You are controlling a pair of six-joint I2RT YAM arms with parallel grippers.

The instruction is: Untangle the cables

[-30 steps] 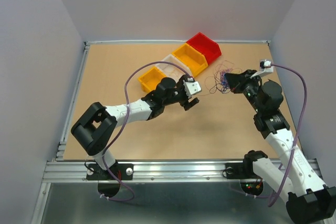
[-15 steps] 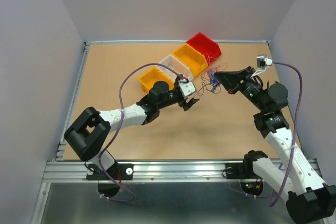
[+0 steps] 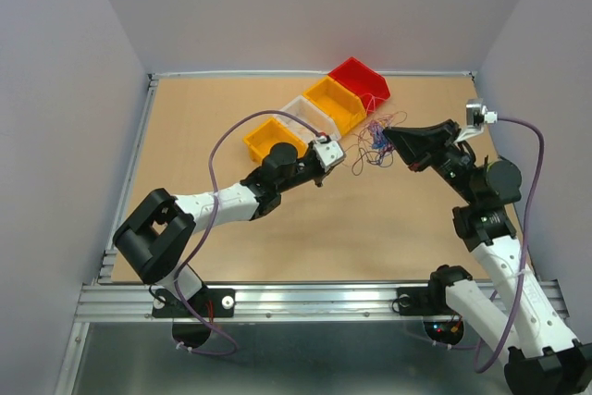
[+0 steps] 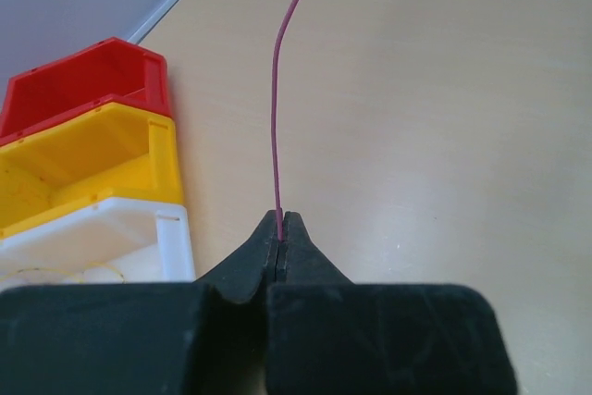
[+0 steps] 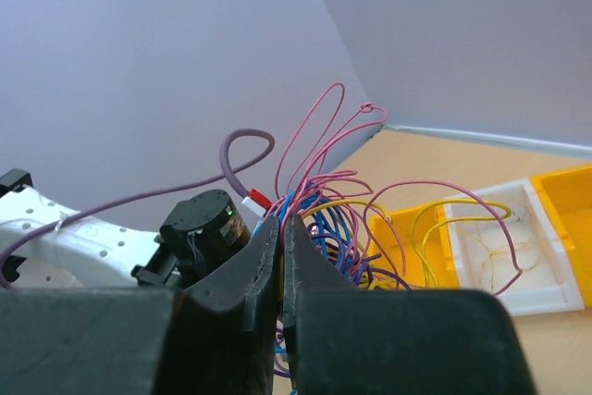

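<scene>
L gripper is pinched tight on one reddish strand, which runs straight up-frame over bare table. R gripper is clamped on the cables. The wad sits btwn both tools, upper centre-right of top view, just right of the bin row. Lower-centre board is open.

Pale lilac walls (evenly lit) enclose a tan table
</scene>
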